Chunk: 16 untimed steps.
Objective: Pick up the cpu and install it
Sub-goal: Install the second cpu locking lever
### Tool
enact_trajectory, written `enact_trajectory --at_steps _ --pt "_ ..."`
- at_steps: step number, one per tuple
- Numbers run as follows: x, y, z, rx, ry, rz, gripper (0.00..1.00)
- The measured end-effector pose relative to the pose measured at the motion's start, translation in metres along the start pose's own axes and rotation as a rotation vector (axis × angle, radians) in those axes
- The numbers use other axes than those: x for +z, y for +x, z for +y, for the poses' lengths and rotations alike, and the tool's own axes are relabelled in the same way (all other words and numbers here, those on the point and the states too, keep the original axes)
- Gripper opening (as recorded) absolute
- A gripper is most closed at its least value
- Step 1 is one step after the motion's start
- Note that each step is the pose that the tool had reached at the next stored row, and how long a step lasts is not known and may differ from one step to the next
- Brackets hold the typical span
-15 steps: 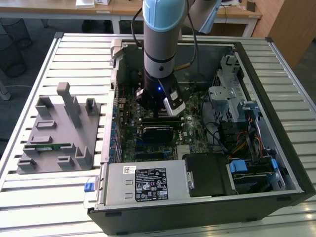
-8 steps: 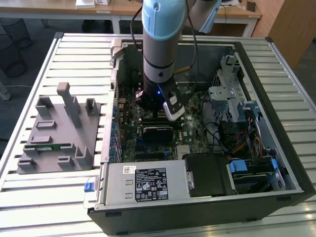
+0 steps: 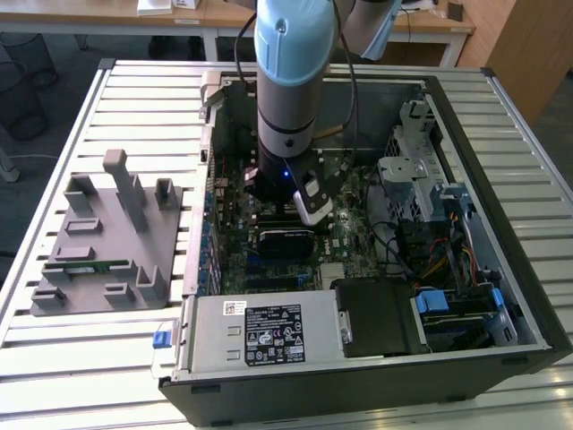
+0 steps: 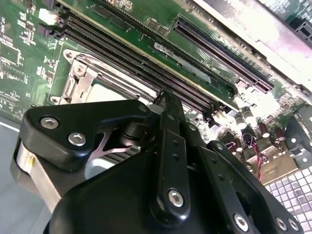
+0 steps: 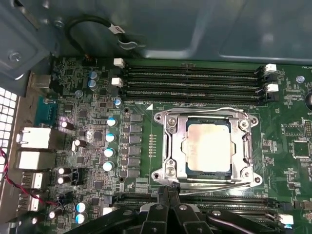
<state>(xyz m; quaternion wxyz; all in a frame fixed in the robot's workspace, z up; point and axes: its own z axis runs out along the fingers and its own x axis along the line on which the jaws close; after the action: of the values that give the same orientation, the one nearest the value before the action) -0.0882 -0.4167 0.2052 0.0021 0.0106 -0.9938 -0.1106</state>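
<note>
Motherboard (image 5: 87, 146): cpu (image 5: 207, 146) seated in socket; gripper (image 5: 168, 195) at frame edge.

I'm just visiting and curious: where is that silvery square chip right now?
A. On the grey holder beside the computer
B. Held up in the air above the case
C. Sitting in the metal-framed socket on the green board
C: in the first wrist view the cpu lies inside the socket frame.

We are looking at a pale slatted metal table (image 3: 54, 358) taking up most of the exterior view. Behind it, wooden desks (image 3: 215, 16) are standing on white legs over a dark floor (image 3: 81, 49), and a wooden panel (image 3: 528, 40) is catching daylight at the exterior view's right.
</note>
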Motion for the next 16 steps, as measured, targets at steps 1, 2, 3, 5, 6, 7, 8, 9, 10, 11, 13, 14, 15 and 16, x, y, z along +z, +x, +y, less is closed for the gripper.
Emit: enact_trajectory --at_steps 1,2,3,5,6,7,8,9,10,11,13,14,15,16 --pt "0.0006 0.0003 -0.0004 0.000 -0.0045 0.0000 0.11" --pt "0.0015 0.0005 -0.0009 0.000 -0.0087 -0.0001 0.11" --pt "0.0025 0.0005 -0.0013 0.000 -0.0134 -0.0002 0.11" --pt "0.0042 0.0012 -0.0017 0.000 -0.0246 -0.0004 0.11" --pt "0.0050 0.0019 -0.0019 0.000 -0.0302 -0.0005 0.11" --pt "0.0057 0.0029 -0.0021 0.000 -0.0366 -0.0006 0.11" --pt "0.0062 0.0039 -0.0022 0.000 -0.0432 -0.0008 0.11" --pt "0.0067 0.0048 -0.0023 0.000 -0.0495 -0.0010 0.11" --pt "0.0074 0.0054 -0.0025 0.000 -0.0540 -0.0011 0.11" --pt "0.0082 0.0058 -0.0027 -0.001 -0.0573 -0.0011 0.11" --pt "0.0098 0.0062 -0.0030 -0.001 -0.0623 -0.0012 0.11" --pt "0.0102 0.0065 -0.0032 0.000 -0.0652 -0.0012 0.11" --pt "0.0105 0.0068 -0.0032 -0.001 -0.0682 -0.0013 0.11" --pt "0.0108 0.0070 -0.0033 -0.001 -0.0710 -0.0013 0.11"
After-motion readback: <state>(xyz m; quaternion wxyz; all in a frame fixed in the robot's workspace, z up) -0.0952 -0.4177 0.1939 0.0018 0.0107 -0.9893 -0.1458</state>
